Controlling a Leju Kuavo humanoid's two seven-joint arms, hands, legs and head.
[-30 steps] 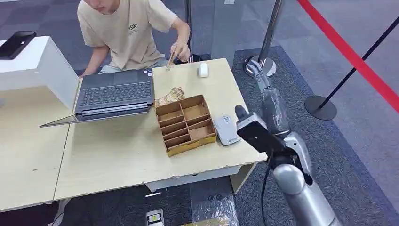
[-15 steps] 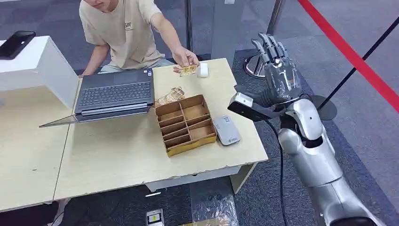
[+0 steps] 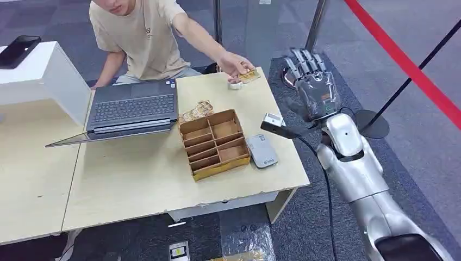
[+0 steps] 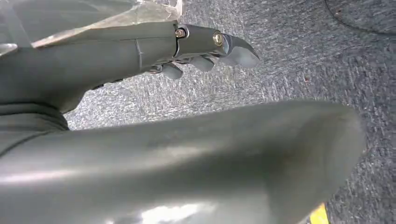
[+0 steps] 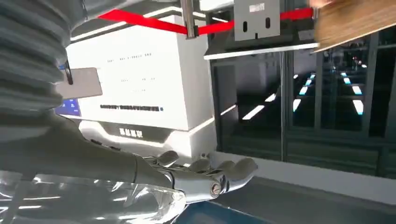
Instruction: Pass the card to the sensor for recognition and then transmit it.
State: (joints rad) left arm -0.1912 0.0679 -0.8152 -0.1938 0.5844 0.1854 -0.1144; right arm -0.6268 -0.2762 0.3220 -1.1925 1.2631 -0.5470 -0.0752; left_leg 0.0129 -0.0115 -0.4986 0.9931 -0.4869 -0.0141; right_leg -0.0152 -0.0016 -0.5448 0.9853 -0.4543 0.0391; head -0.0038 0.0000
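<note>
The card [image 3: 249,75] sits pinched in the person's hand [image 3: 235,64] at the counter's [image 3: 136,174] far corner, offered toward your right hand [image 3: 314,81], which is raised beside that corner, empty, fingers extended to receive it. The sensor [image 3: 262,150] lies flat beside the compartment tray [image 3: 214,143], within easy reach for scanning. Your left hand [image 4: 205,51] hangs over carpet, holding nothing, fingers loosely bent.
</note>
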